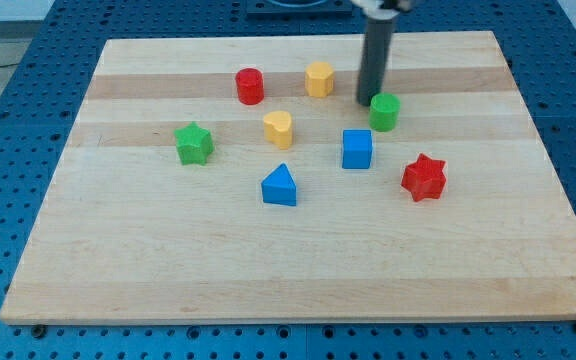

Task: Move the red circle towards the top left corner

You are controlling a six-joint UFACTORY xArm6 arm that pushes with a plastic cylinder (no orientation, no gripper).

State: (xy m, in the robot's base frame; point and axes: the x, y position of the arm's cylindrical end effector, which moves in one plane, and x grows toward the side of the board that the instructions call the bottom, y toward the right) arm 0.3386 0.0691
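The red circle (250, 86) is a short red cylinder on the wooden board (168, 250), in the upper middle, left of a yellow hexagon (319, 78). My tip (368, 101) is the lower end of the dark rod, well to the right of the red circle and just left of a green cylinder (385, 111), close to touching it. The tip is right of the yellow hexagon.
A yellow heart-like block (279, 128) lies below the red circle. A green star (194, 143) is at the left, a blue triangle (280, 186) at the middle, a blue cube (357, 148) and a red star (424, 177) at the right.
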